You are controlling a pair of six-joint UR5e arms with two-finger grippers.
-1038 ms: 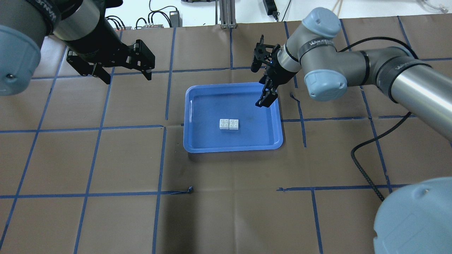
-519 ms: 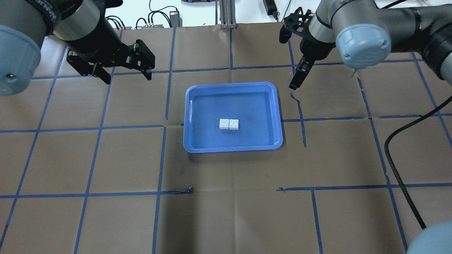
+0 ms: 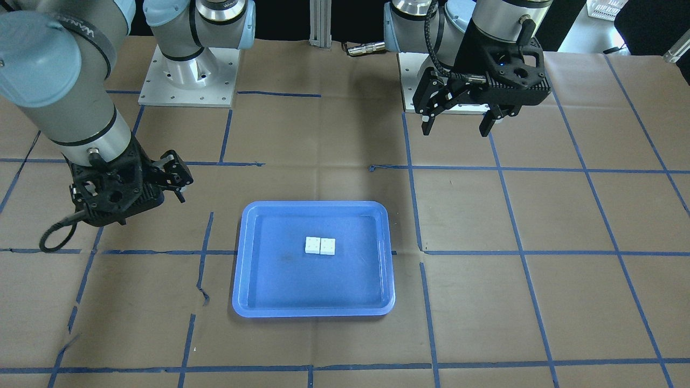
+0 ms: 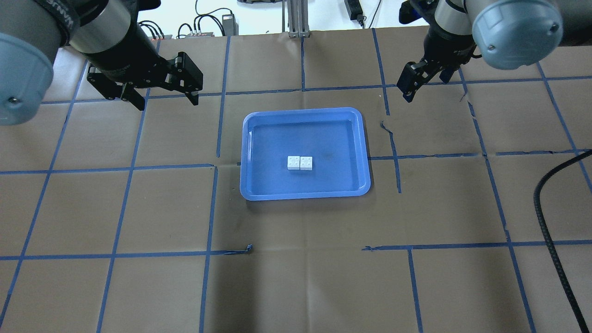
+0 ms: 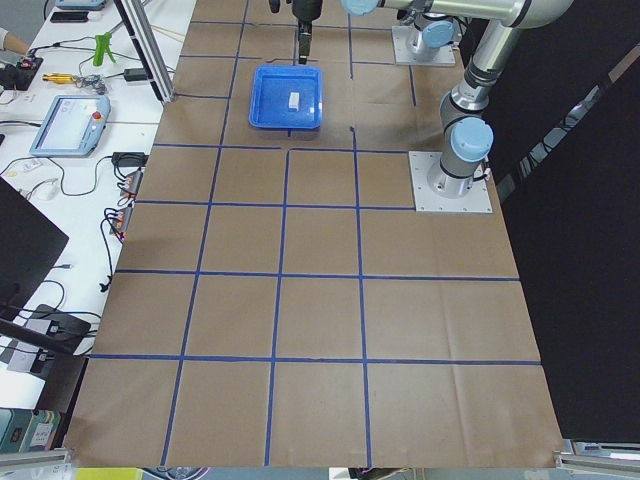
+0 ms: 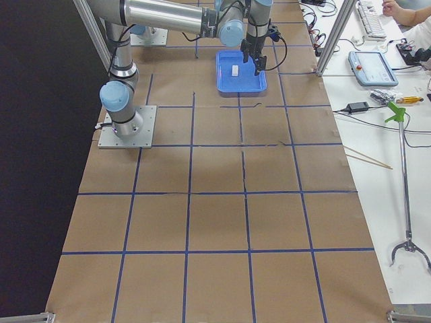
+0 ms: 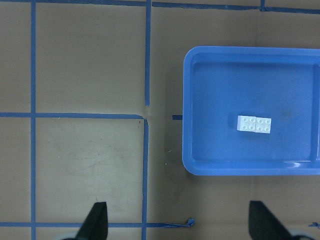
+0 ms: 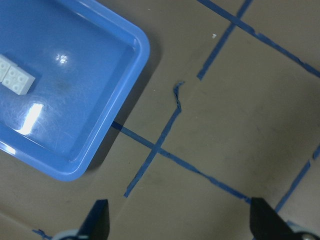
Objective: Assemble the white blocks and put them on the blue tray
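Blue tray [image 4: 305, 196]: 1, flat on the table [image 4: 138, 286].
White blocks [image 4: 299, 163]: 2, touching side by side, studs up, near the tray's centre.
Left gripper [image 4: 167, 103]: fingers spread wide, empty, well off the tray's far-left corner.
Right gripper [image 4: 409, 89]: fingers spread wide, empty, off the tray's far-right corner.

There is very little to read here. In the front-facing view, a black band [image 3: 86, 33] goes round the robot's right arm [image 3: 64, 91], and it has small white letters on it. They start with "WAN". The rest is too small and bent to make out. In the overhead view, the left arm [image 4: 23, 60] has another band [image 4: 60, 15] just like it, with white letters that also look like "WAN". Its other letters cannot be read.
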